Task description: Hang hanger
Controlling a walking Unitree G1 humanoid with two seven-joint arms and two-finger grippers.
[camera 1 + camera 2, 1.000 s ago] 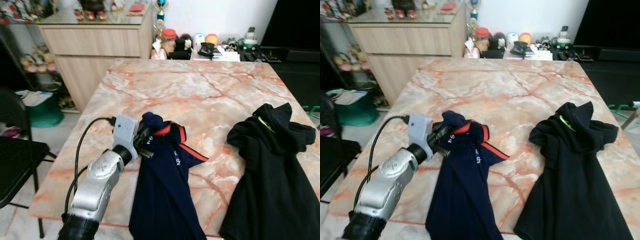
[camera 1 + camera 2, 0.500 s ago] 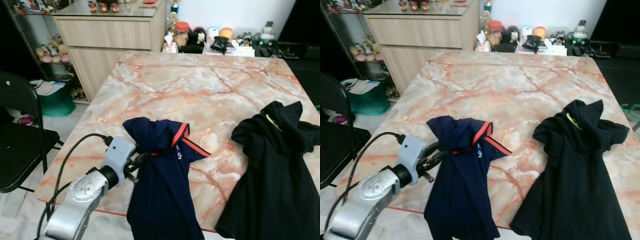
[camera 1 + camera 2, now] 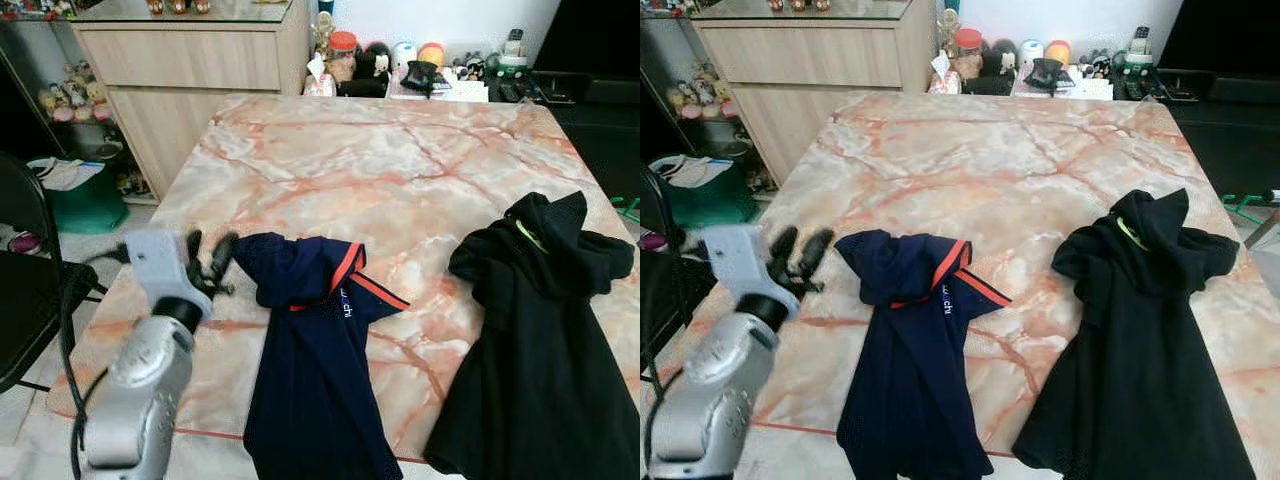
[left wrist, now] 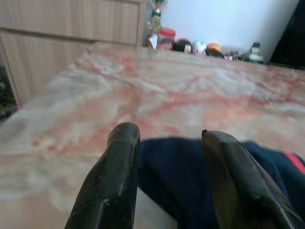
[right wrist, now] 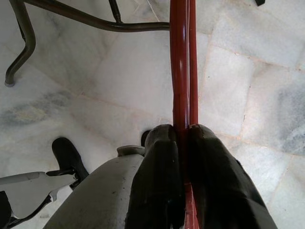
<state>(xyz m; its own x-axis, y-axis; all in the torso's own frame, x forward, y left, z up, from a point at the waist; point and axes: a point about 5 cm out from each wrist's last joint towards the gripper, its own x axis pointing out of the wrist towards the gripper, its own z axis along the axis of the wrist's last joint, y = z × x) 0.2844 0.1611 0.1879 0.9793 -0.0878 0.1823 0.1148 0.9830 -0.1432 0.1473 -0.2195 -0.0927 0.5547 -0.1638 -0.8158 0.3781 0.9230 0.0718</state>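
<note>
Two black fingers of the left hand (image 3: 205,255) are spreading apart, empty, hovering just off the navy shirt (image 3: 315,350) at its 9 o'clock. Half a second ago that hand was sitting lower, nearer the table's (image 3: 380,170) front edge. The right hand (image 5: 182,143) is clamping the red hanger (image 5: 180,62) down over the floor. A black hoodie (image 3: 540,330) is lying at the shirt's 3 o'clock. Closing now risks pinching loose cloth only and dragging the shirt off.

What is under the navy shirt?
The navy shirt lies on the marble table, its hem hanging over the near edge. Whether a hanger sits inside it cannot be seen. The left hand is beside its collar.
</note>
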